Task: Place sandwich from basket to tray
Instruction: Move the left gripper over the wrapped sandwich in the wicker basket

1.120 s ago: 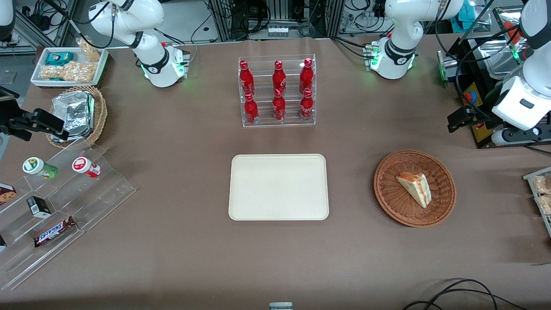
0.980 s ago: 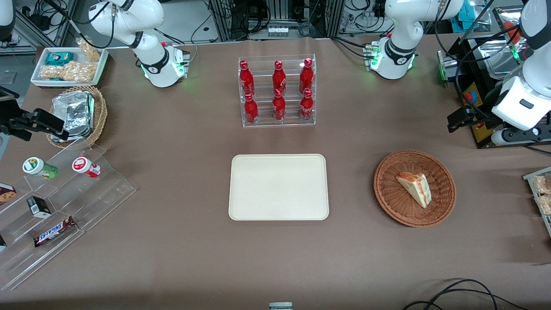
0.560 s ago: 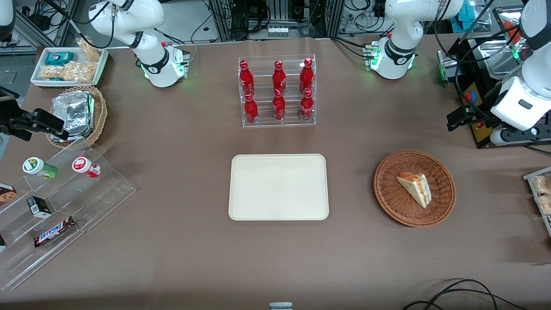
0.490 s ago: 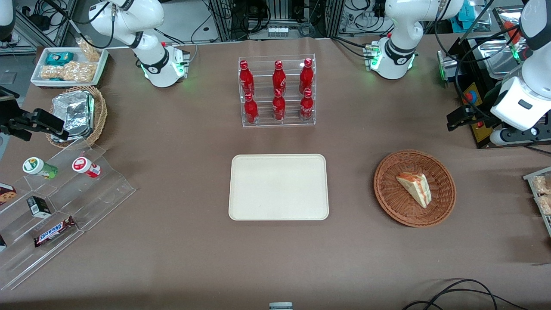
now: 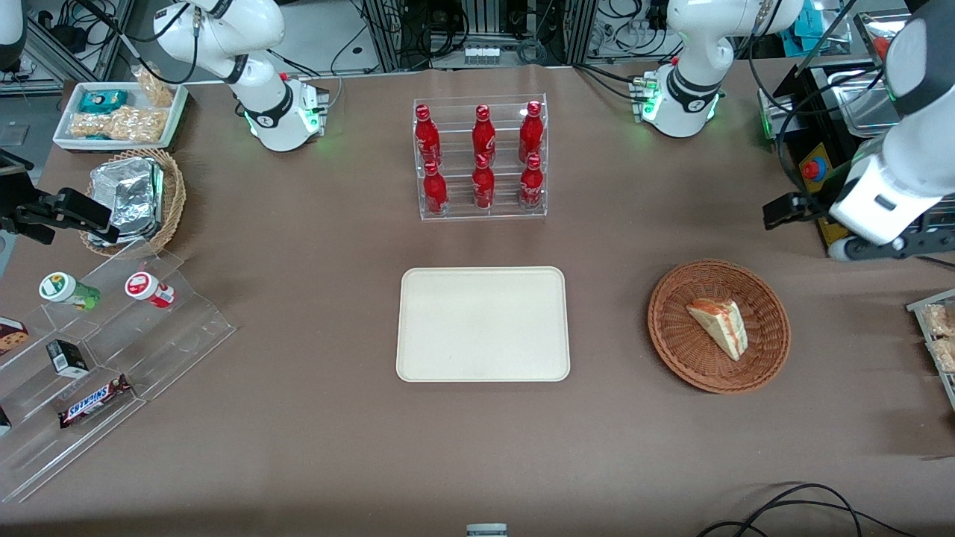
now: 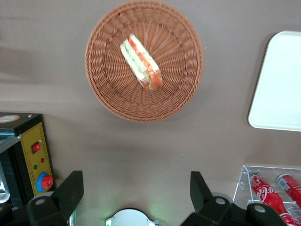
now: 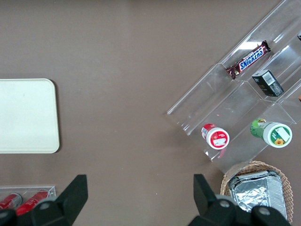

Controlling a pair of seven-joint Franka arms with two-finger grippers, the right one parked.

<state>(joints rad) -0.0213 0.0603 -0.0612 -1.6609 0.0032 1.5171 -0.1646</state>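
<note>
Sandwich [image 5: 719,327] lies in basket [image 5: 679,339]; tray [image 5: 482,324] bare. Bottle rack [image 5: 481,158] farther back. Gripper [image 6: 136,200] high above table near basket, fingers spread, empty.

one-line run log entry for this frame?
phase: approach | gripper: open, empty, above table, farther from front camera than basket | sandwich: in basket | tray: empty

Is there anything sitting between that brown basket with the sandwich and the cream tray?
Nothing: the front view shows only bare brown tabletop between the basket and the tray. The gripper hangs open, above the table beside the basket.
</note>
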